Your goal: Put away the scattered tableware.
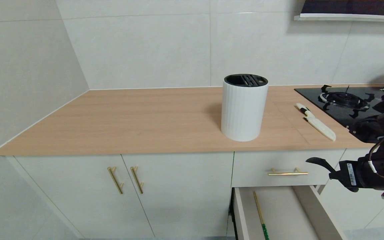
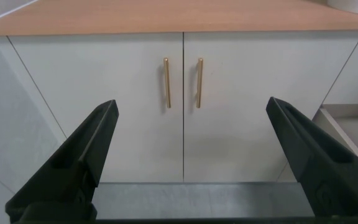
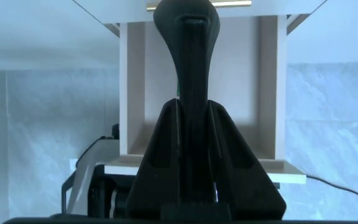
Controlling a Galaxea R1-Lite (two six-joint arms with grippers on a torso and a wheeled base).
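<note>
Head view, and we sweep from the nine o'clock side: bare wood counter (image 1: 112,116), two shut doors (image 1: 125,193) beneath it. Then the white holder (image 1: 244,110) stands upright just right of centre, black slotted top showing nothing sticking out. At six o'clock of it the drawer (image 1: 240,213) hangs open, and there are the chopsticks (image 1: 259,210) lying along its left side, so that piece looks put away. At three o'clock of the holder, the knife (image 1: 316,121) lies flat on the counter between the holder and the hob (image 1: 345,100), well apart from both. That looks like part of the job left! Over at four o'clock, the right claw (image 1: 313,161) hangs in front of the drawers, below counter level, beside the shut drawer's handle. In the right wrist view the right claw (image 3: 187,25) is closed on a black spoon-like utensil, pointing at the open drawer (image 3: 126,93). In the left wrist view the left claw (image 2: 191,109) is spread wide and empty, facing the doors (image 2: 104,93). By my reckoning we're roughly halfway: utensil and knife to go, then perhaps that drawer to close.
</note>
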